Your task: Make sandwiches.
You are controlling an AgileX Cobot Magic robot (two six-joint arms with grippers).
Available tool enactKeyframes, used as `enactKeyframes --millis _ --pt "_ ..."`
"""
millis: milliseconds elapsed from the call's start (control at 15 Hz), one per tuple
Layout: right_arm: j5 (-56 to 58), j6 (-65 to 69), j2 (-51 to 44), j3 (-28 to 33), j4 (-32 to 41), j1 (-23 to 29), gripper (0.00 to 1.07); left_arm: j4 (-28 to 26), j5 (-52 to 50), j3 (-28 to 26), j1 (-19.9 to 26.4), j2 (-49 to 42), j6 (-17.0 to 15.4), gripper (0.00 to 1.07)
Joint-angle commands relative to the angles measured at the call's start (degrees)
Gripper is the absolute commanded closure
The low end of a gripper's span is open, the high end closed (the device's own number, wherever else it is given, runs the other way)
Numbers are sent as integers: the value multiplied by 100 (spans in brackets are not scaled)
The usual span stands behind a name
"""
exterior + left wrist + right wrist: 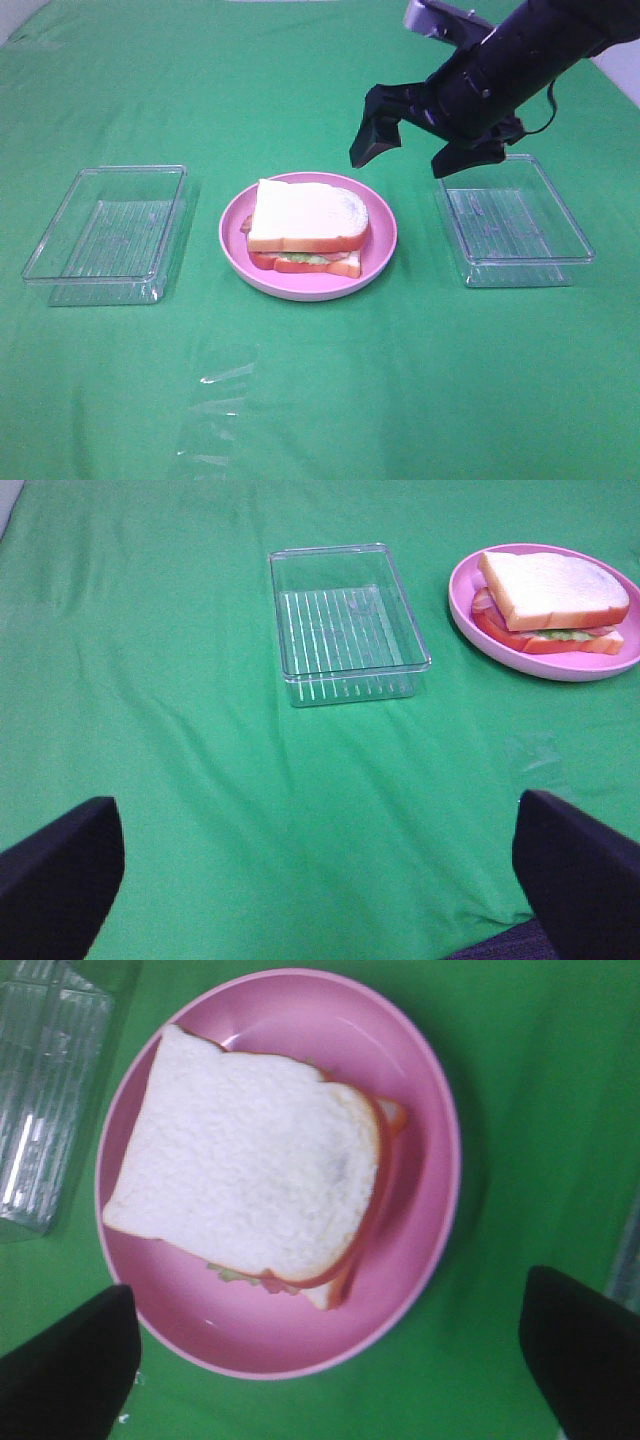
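Observation:
A sandwich (305, 226) of two white bread slices with orange-brown crust, green lettuce and red filling lies on a round pink plate (383, 232) at the middle of the green cloth. It also shows in the left wrist view (553, 602) and the right wrist view (250, 1155). My right gripper (420, 152) is open and empty, hovering above and to the right of the plate. In the right wrist view its fingers (65, 1380) frame the plate (420, 1160). My left gripper (320, 880) is open and empty, high over bare cloth, and is out of the exterior view.
A clear plastic tray (108, 235) stands left of the plate and shows empty in the left wrist view (345, 622). A second clear tray (515, 222) stands right of the plate, under my right arm. A patch of clear film (215, 415) lies on the cloth at the front.

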Motion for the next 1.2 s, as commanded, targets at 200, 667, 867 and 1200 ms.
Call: enactKeyframes --millis 200,667,867,1200 --pt "1100 940 -332 -808 -1673 -642 8 -34 -23 6 -40 -109 -46 9" --pt "2389 1071 -407 -1014 -2315 -1415 8 -34 -23 6 -40 -109 -46 9" --pt "3117 1203 -716 -1014 -2412 -1404 8 -34 -23 6 -40 -109 -46 9" --pt "3335 1432 -2624 481 -2504 -1404 8 -34 -23 6 -40 -109 -46 9"
